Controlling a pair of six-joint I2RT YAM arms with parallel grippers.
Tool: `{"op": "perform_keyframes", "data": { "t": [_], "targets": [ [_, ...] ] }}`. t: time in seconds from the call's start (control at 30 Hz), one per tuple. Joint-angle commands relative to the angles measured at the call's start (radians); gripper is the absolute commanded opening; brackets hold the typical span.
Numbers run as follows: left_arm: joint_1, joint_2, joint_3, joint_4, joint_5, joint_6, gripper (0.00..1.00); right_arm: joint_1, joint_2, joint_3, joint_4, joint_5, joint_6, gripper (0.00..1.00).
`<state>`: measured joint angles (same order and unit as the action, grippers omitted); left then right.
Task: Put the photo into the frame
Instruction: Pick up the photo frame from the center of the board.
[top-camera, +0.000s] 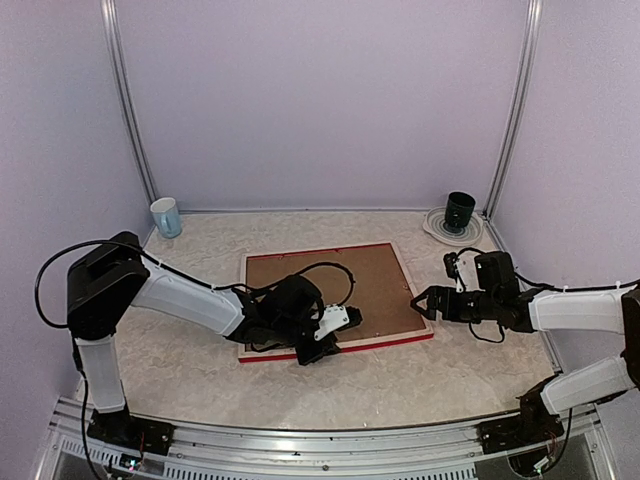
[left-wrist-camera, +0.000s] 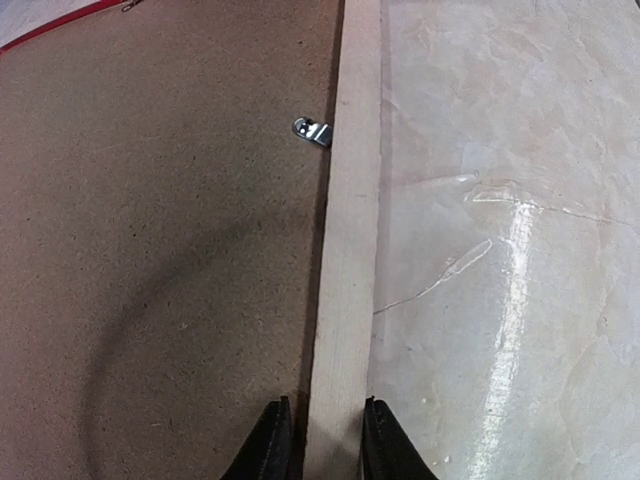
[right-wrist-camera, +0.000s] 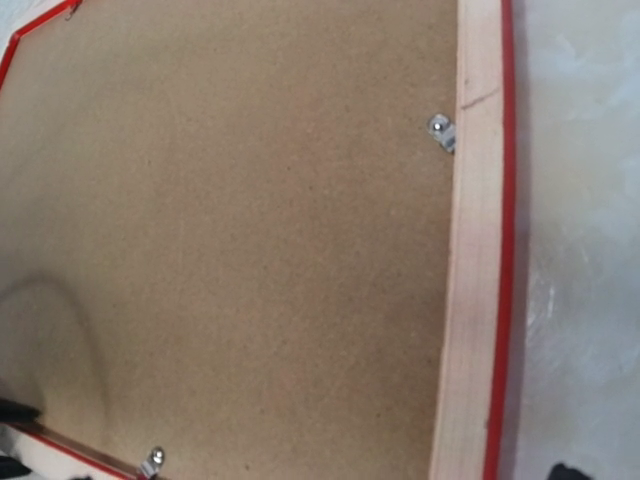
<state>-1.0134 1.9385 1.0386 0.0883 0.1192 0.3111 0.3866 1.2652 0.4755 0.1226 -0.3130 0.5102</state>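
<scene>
The frame (top-camera: 395, 340) lies face down in the middle of the table, pale wood back up and red edges showing. A brown backing board (top-camera: 330, 285) fills its opening, so the photo is hidden. My left gripper (top-camera: 325, 345) is at the frame's near rail. In the left wrist view its fingertips (left-wrist-camera: 272, 440) press close on both sides of the pale rail (left-wrist-camera: 350, 250); the left gripper (left-wrist-camera: 325, 430) is shut on it. My right gripper (top-camera: 420, 305) stands open at the frame's right rail (right-wrist-camera: 475, 300), holding nothing.
Small metal turn clips (left-wrist-camera: 312, 131) (right-wrist-camera: 441, 131) sit along the rails over the backing board. A black cable (top-camera: 335, 268) loops above the board. A pale blue mug (top-camera: 166, 216) stands at the back left. A dark green cup (top-camera: 459, 211) on a white saucer (top-camera: 437, 228) stands at the back right.
</scene>
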Motion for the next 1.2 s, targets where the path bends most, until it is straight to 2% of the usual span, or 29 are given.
{"op": "perform_keyframes", "data": {
  "t": [0.0,0.23,0.53,0.77,1.17],
  "targets": [
    [0.004,0.017,0.015,-0.021,0.019,-0.007,0.20,-0.012,-0.006,0.002,-0.030,0.006,-0.014,0.98],
    [0.006,-0.011,0.015,-0.029,0.027,-0.007,0.00,-0.031,-0.001,0.016,-0.066,-0.025,-0.021,0.99],
    [0.003,-0.068,0.023,-0.046,0.040,-0.010,0.00,-0.072,0.064,0.018,-0.046,-0.145,-0.004,0.99],
    [-0.014,-0.125,0.024,-0.050,0.019,-0.006,0.00,-0.084,0.149,0.010,0.039,-0.284,0.037,0.99],
    [-0.030,-0.172,-0.001,-0.050,0.003,-0.005,0.00,-0.110,0.255,-0.066,0.368,-0.555,0.212,0.94]
  ]
}}
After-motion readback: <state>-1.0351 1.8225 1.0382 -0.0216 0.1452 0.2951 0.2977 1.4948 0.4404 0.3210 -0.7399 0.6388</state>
